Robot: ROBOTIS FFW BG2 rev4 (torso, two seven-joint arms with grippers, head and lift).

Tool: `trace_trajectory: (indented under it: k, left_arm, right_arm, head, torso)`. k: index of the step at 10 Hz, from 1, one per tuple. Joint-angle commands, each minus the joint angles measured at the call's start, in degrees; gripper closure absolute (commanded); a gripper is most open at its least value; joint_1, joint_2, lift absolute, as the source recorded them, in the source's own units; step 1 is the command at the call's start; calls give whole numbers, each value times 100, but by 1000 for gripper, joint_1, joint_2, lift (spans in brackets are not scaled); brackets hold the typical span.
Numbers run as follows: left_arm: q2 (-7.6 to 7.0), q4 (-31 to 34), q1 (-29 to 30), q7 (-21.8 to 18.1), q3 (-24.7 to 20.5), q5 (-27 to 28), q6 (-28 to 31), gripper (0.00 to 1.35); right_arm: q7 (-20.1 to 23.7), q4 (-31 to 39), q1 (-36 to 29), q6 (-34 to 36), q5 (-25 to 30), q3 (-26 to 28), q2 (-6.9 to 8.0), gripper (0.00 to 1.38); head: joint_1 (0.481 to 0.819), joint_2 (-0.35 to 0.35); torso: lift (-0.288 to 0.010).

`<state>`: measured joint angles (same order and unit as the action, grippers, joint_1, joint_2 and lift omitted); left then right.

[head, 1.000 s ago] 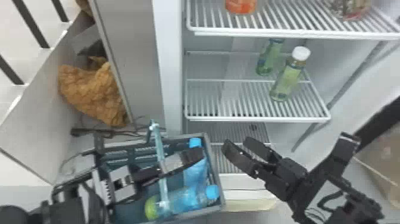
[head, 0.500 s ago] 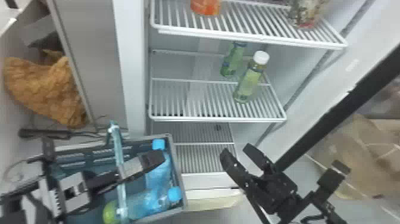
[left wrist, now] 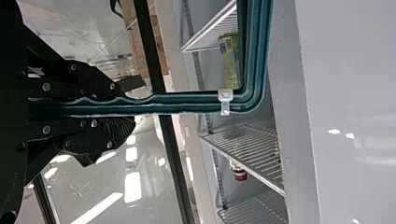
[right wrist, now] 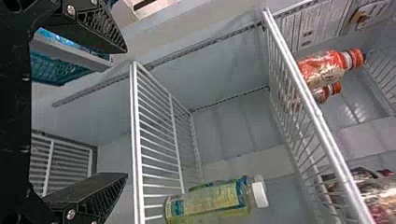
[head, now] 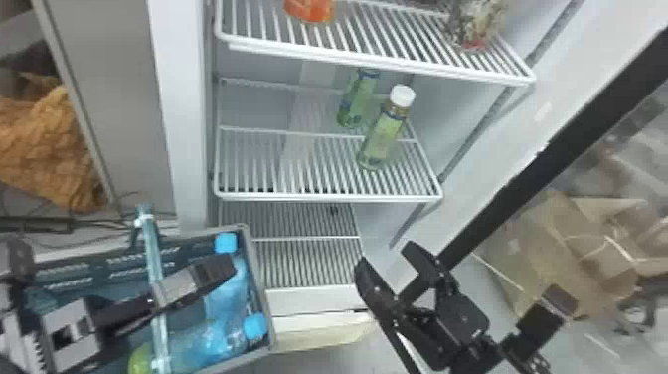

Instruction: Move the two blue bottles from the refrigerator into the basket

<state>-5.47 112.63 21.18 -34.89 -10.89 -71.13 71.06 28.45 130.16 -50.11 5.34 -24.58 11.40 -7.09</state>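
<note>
Could jostle both blue bottles point(head: 233, 293) in the basket point(head: 258, 278) by jerking the handle point(left wrist: 187, 103) clamped in the left end effector point(left wrist: 139, 103), or snag a shelf point(head: 328, 198) with the spread right end effector point(head: 383, 252).

Left arm point(head: 72, 335) coming in low at left edge of head view, lying nearly level. Left claw point(head: 211, 273) pointing rightward there, gripping, its fingers point(left wrist: 100, 84) closing in from both sides in left wrist view.
Right arm point(head: 462, 321) coming in from bottom edge, slanting up and leftward. Right claw point(head: 385, 256) hanging empty, its two fingers standing wide apart, well apart from left claw.
</note>
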Motion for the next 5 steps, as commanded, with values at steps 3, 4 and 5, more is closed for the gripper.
trace_trajectory:
  k: [3, 4, 5]
  left_arm:
    - [37, 8, 132, 8, -76, -39, -90, 1202]
    - [64, 8, 160, 8, -110, -39, -90, 1202]
    - [81, 8, 174, 17, -133, -39, -104, 1202]
  right_arm:
    - [-33, 252, -487, -647, 367, 448, 269, 122]
    - [-50, 379, -642, -647, 424, 574, 331, 122]
    - [-50, 519, -797, -647, 470, 665, 383, 124]
  head:
    - [695, -347]
    - [695, -350]
    - [695, -350]
  torso:
    - [-220]
    - [-220]
    - [-220]
